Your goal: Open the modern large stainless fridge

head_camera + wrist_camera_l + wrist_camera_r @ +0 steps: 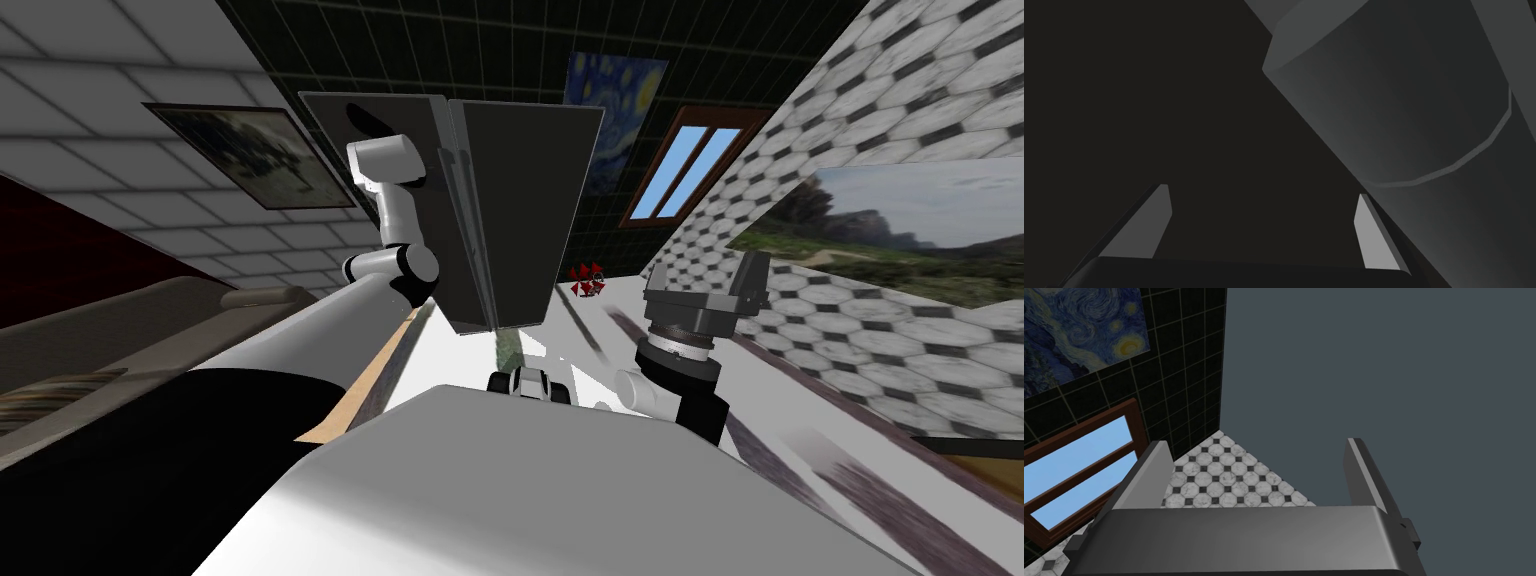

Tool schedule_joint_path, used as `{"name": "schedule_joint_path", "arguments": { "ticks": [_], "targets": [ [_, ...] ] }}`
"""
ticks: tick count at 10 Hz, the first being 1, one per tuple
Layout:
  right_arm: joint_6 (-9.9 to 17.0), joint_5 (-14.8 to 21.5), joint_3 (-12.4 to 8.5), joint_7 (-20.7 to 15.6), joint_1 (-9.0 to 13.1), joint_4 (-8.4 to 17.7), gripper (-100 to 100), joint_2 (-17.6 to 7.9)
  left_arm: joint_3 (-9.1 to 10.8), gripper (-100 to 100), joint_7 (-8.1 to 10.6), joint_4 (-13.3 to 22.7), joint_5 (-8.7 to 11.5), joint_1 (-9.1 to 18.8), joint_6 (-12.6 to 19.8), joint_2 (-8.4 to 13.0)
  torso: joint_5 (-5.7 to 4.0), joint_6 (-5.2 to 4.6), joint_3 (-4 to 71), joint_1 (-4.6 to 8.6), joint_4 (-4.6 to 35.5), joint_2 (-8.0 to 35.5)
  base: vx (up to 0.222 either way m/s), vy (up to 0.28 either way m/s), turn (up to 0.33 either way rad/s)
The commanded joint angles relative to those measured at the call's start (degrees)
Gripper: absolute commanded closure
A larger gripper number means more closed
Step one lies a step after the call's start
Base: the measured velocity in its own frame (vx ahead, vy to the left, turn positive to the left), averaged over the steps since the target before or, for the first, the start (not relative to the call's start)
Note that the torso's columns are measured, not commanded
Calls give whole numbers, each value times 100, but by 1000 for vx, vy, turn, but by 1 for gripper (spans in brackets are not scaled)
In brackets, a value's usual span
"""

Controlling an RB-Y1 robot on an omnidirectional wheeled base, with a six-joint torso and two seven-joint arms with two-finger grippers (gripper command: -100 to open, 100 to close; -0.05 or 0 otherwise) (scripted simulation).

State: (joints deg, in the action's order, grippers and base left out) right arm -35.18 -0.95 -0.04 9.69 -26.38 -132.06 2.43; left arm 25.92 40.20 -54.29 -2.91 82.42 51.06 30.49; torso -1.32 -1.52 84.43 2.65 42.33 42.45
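Room: black tiled wall (pixel 450 50) showing behind.
Fridge (pixel 520 200): standing tall, dark grey, two-doored.
Left hand (pixel 1263 192): hovering at it, fingers apart.
Right hand (pixel 1255 442): pointing up, fingers apart.

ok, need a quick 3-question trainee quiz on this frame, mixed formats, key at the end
1. True or false: the left gripper is shut on the dark grey bar.
2. Which arm reaches up at the fridge? A) left B) right C) both
3. Fill in: the fingers of the right gripper are ____.

Key:
1. False. Its fingers stand open, with the bar off to one side.
2. A
3. open
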Motion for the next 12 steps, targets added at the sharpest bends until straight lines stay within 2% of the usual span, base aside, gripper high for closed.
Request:
{"name": "schedule_joint_path", "arguments": {
  "ticks": [1,2,6,7,8,9,10,11,12],
  "targets": [
    [0,0,0,0,0,0,0,0,-47,-100,135,255,96,231,244,-70,-2,-8,-4,9,-2,4,-25,-38,30],
    [0,0,0,0,0,0,0,0,-42,-100,173,379,123,315,323,-14,-5,-18,-10,14,-3,12,-20,-40,23],
    [0,0,0,0,0,0,0,-1,-41,-100,180,402,128,331,338,-2,-11,-21,-7,28,-3,7,-17,-8,4],
    [0,0,0,0,0,0,0,-1,7,-100,193,313,46,246,288,147,-11,-27,-8,36,-12,5,1,39,87],
    [0,0,0,0,0,-1,0,0,155,-100,258,341,112,44,178,192,7,20,-5,-14,5,7,74,168,160],
    [0,0,-1,0,-1,-1,0,-1,220,-100,294,366,154,-35,115,194,56,75,8,-139,13,-11,85,223,37],
    [0,0,-1,0,0,0,0,-2,172,-100,267,414,110,22,138,205,111,120,17,-242,0,-20,28,90,-16],
    [0,0,-1,0,0,0,0,-1,89,100,222,316,71,123,241,190,129,144,14,-253,-3,-13,-30,-96,-72],
    [0,0,0,0,0,0,0,0,46,100,198,299,43,176,284,189,113,137,2,-206,1,2,-66,-162,-22]
  ]
}}
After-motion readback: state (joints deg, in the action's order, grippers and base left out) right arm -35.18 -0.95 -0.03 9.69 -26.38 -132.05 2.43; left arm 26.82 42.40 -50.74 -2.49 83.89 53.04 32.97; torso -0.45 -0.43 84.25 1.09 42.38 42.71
